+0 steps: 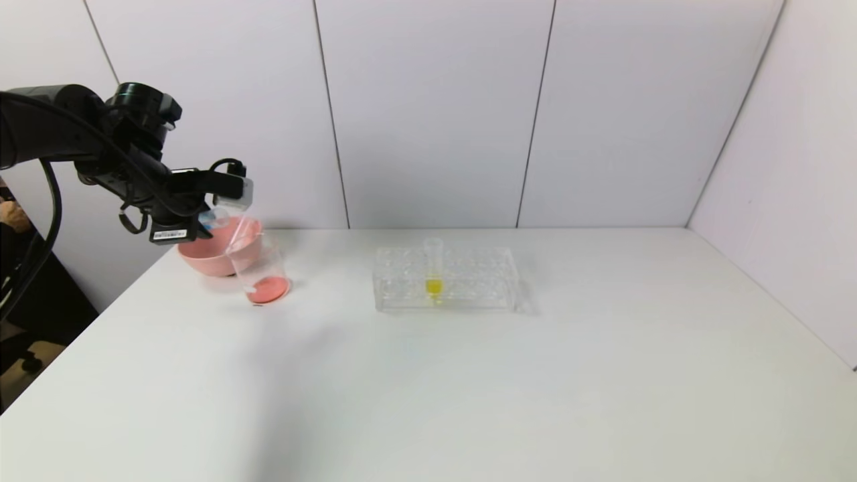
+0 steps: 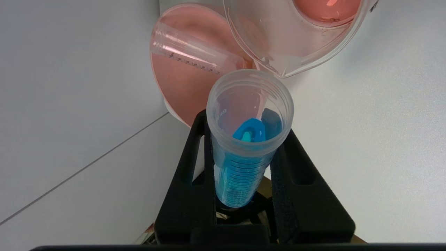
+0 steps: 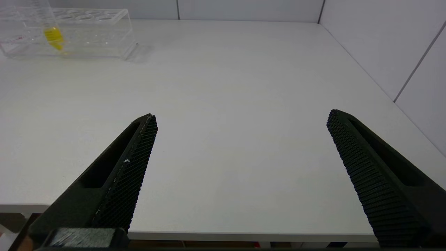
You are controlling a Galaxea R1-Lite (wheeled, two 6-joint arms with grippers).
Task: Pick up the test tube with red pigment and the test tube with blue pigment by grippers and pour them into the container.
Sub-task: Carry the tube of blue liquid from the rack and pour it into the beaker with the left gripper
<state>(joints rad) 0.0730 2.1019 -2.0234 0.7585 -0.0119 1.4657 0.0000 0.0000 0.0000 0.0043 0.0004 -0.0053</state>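
Observation:
My left gripper (image 1: 213, 215) is shut on the test tube with blue pigment (image 2: 244, 164) and holds it tilted, mouth near the rim of the container (image 2: 296, 52). The blue liquid sits inside the tube, short of its mouth. In the head view the container (image 1: 258, 268) is a clear beaker with red liquid at its bottom, in front of the pink bowl (image 1: 207, 258). A clear graduated tube (image 2: 195, 52) lies in the pink bowl (image 2: 177, 87); its tip is hidden behind the beaker. My right gripper (image 3: 240, 118) is open and empty above the table's near edge.
A clear tube rack (image 1: 445, 278) stands mid-table with a yellow-tipped tube (image 1: 434, 271) upright in it; it also shows in the right wrist view (image 3: 87, 35). White walls close the back and right sides. The table's left edge runs close to the bowl.

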